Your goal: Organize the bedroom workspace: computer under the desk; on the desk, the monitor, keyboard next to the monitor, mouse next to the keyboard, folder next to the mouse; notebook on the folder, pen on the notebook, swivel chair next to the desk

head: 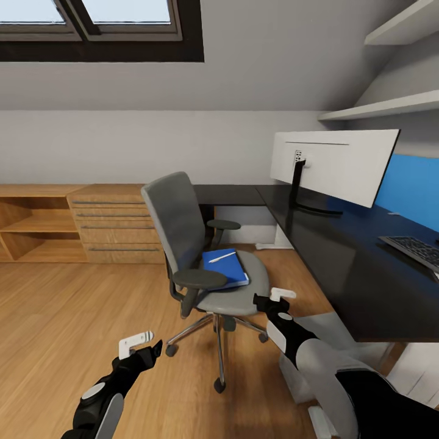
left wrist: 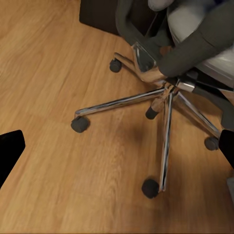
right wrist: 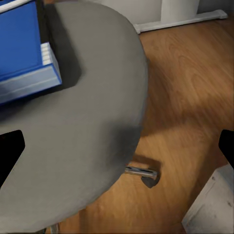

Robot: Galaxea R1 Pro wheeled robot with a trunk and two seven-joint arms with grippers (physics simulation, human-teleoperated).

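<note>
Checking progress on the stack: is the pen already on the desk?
No, the pen lies on the blue stack on the swivel chair.

The keyboard runs off the head view's right edge, and so does the dark desk under it. On the swivel chair, the near armrest covers a corner of the blue stack, whose separate layers cannot be told apart. The right wrist view cuts that stack off at its edge.
</note>
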